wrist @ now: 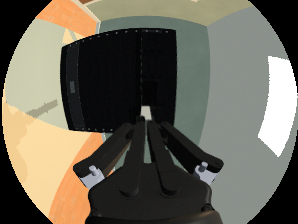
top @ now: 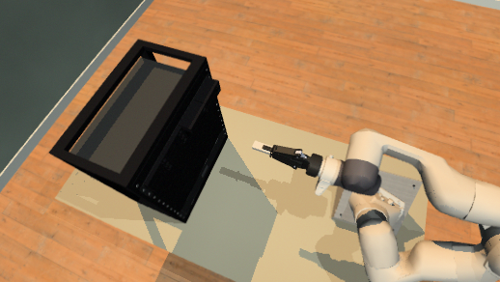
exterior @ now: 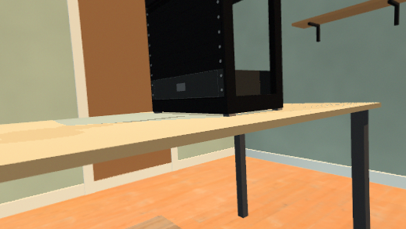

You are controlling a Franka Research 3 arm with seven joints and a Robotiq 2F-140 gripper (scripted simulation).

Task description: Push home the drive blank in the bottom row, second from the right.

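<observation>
My arm (top: 434, 183) runs off the top view's right edge. The exterior view crops the rack (exterior: 227, 59) at its top. The rack's front is too dark to make out blanks.
</observation>
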